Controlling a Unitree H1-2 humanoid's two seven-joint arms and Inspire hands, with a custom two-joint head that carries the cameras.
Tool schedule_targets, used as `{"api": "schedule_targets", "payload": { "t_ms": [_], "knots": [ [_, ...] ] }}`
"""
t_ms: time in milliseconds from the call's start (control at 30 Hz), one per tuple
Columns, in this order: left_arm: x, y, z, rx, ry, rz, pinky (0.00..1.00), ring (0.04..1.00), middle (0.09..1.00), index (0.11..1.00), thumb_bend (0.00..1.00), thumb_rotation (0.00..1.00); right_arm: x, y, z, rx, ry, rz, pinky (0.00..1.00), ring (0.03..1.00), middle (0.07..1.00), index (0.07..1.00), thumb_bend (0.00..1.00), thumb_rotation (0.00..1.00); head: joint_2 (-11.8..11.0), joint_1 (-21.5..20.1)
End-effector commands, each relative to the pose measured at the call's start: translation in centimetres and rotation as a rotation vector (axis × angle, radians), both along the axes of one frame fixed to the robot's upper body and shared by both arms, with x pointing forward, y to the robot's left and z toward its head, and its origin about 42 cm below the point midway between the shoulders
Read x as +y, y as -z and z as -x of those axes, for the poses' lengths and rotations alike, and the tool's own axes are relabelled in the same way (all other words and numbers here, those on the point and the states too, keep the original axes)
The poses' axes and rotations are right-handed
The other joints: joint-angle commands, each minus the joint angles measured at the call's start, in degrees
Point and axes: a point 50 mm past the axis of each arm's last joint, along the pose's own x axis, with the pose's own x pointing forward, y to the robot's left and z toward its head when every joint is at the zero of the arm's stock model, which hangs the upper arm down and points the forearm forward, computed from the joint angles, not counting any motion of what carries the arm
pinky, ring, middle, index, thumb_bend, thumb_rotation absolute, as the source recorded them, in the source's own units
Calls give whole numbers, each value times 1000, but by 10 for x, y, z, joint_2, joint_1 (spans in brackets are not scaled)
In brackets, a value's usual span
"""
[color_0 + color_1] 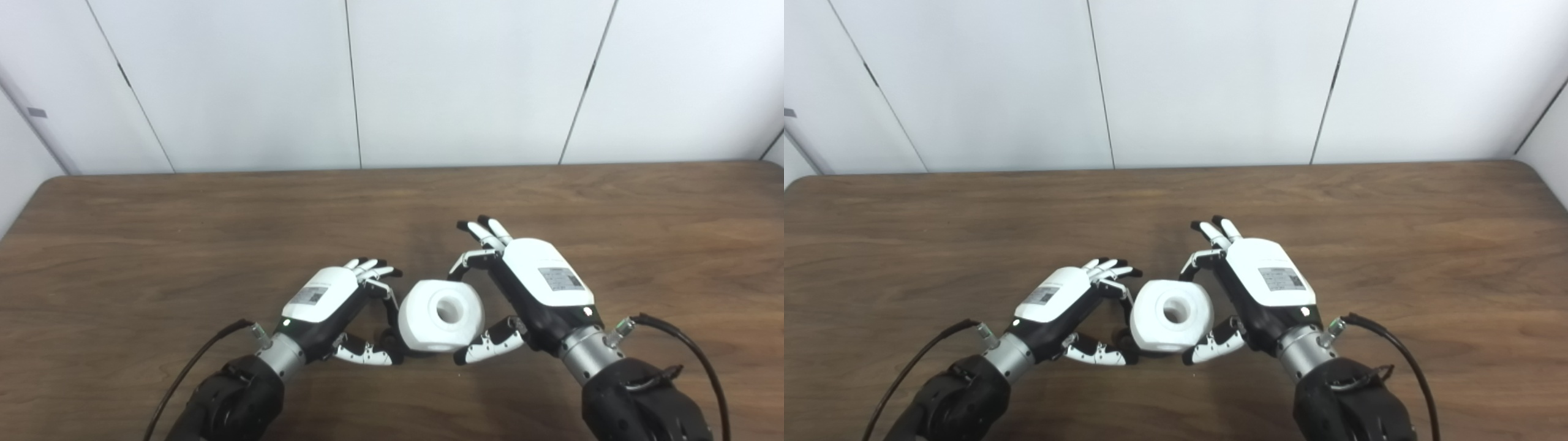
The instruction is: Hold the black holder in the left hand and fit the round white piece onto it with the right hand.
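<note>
while the left hand [331, 306] cups something dark (mostly hidden), the right hand [527, 288] pinches the round white piece [441, 315].

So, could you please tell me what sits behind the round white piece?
Only a sliver of black shows at the round white piece's left edge, near the left robot hand; anything more behind it is covered.
</note>
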Motion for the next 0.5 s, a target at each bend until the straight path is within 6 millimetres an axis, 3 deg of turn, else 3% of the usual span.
{"api": "schedule_targets", "payload": {
  "t_ms": [0,467],
  "knots": [
    [-3,-18,-3,-83,19,37,1000,961,897,480,516,49,1,-20,2,-94,-21,0,864,1000,946,482,509,144,0,1],
    [-10,-19,-2,-75,12,40,1000,967,902,481,516,48,3,-19,5,-68,-47,-5,885,1000,947,481,509,145,2,13]
  ]
}}
